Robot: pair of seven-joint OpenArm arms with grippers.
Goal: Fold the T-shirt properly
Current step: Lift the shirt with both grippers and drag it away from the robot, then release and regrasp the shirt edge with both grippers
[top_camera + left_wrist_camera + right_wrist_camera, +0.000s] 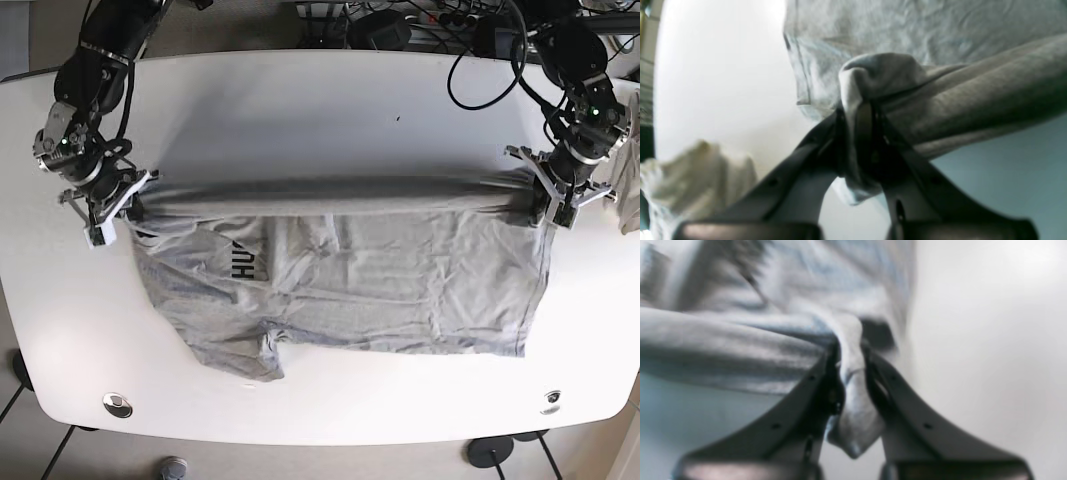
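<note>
A grey T-shirt lies across the white table, with dark lettering near its left side. Its upper edge is pulled up into a taut horizontal roll between both arms. My left gripper is shut on the shirt's right end, and the left wrist view shows bunched cloth pinched between the dark fingers. My right gripper is shut on the left end, with a fold of cloth clamped between its fingers. The lower part of the shirt rests wrinkled on the table.
A pale cloth hangs at the table's right edge, seen also as a cream bundle. Cables run behind the far edge. Bare white tabletop lies above the stretched roll and along the front edge.
</note>
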